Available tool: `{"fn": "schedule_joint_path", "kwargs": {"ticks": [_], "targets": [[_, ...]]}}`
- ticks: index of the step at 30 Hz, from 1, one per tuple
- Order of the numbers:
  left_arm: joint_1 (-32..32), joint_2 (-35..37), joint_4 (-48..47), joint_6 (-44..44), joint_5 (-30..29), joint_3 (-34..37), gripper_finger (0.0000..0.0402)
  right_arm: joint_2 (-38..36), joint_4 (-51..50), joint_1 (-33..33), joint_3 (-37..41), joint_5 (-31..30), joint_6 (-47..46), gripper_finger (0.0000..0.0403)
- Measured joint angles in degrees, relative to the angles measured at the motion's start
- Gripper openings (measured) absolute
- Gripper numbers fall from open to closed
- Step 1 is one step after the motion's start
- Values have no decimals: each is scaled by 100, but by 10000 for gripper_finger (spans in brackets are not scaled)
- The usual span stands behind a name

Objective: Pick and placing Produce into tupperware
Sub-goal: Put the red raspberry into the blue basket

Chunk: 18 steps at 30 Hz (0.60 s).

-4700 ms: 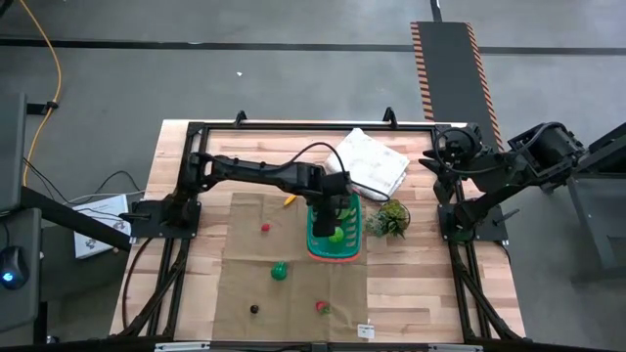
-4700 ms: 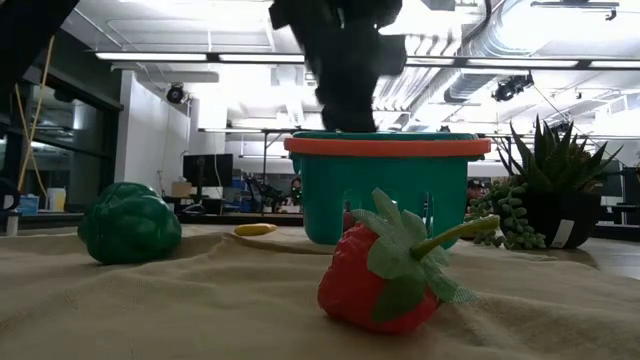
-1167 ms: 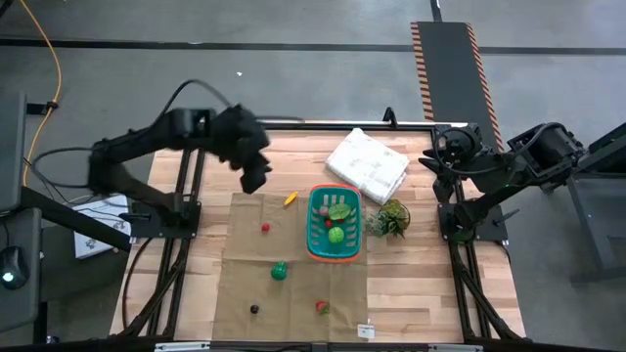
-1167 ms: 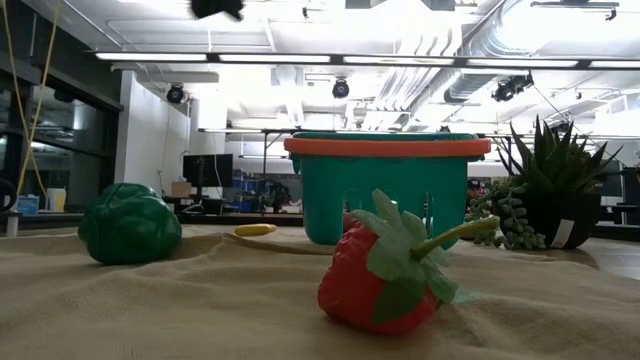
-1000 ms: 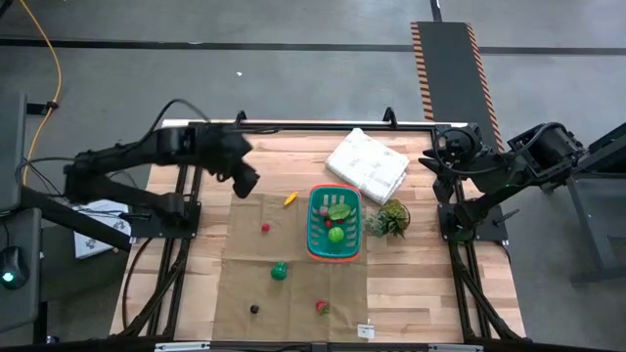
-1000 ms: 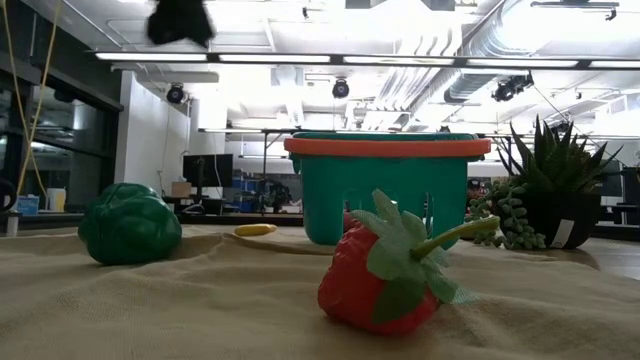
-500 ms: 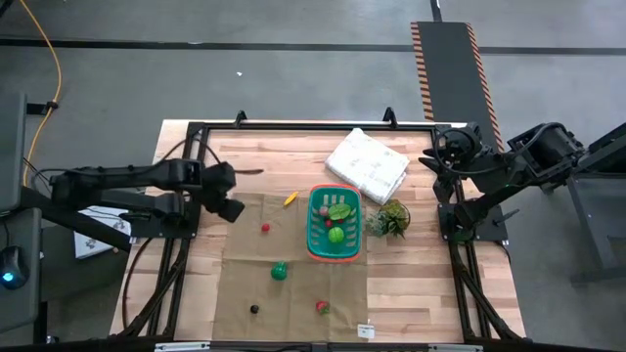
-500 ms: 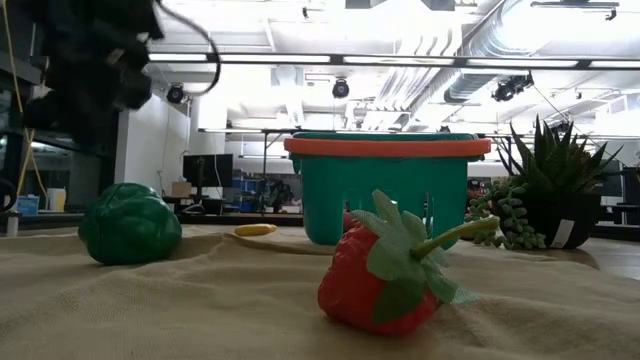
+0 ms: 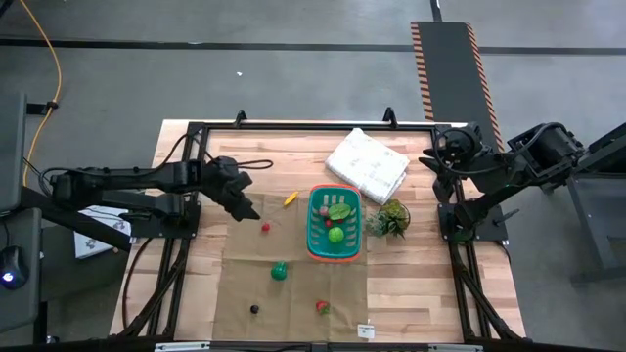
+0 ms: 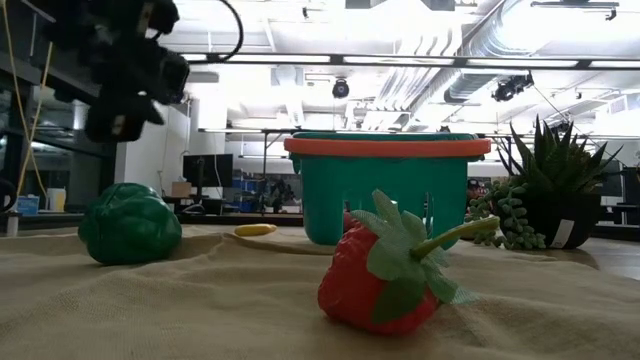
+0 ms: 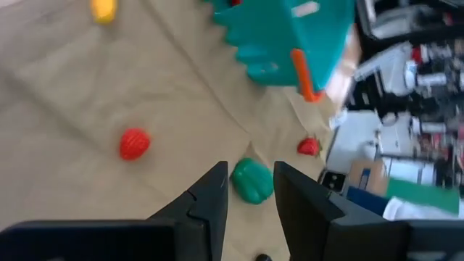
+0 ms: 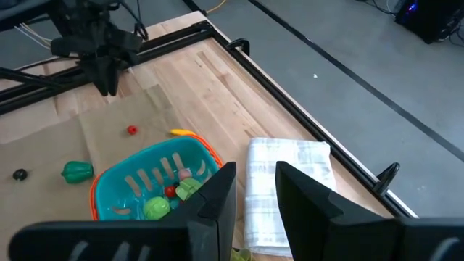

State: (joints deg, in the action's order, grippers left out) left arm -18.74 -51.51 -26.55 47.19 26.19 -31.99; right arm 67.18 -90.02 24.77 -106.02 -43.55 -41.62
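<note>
High view: the left gripper (image 9: 245, 208) hovers over the counter (image 9: 186, 293), just beside a small red berry (image 9: 265, 228), its fingers (image 11: 210, 199) slightly apart and empty. Right of it, the teal basket (image 9: 318, 246) holds green pieces (a dark-green vegetable (image 9: 279, 271) lies outside on the tan cloth (image 9: 235, 279)). The right gripper (image 9: 431, 161) waits at the counter's right edge, fingers narrowly apart, empty.

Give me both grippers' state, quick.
Left gripper: jaws open, holding nothing, above the tan cloth.
Right gripper: jaws open, holding nothing, parked at the table's right edge.
</note>
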Motion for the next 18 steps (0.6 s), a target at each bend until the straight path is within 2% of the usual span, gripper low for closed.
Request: {"fn": "schedule_joint_path", "kwargs": {"ticks": [5, 8, 11, 18], "targets": [[0, 0, -93, -797, 229, -2, 102, 0, 1, 0, 0, -119, -199, 89], [0, 0, 27, -1103, 205, -2, 102, 0, 0, 0, 0, -140, -316, 89], [46, 9, 6, -1801, 184, -2, 101, 0, 2, 0, 0, -140, -347, 89], [635, -8, -64, -3401, -753, -2, 101, 0, 1, 0, 0, -338, -915, 89]]}}
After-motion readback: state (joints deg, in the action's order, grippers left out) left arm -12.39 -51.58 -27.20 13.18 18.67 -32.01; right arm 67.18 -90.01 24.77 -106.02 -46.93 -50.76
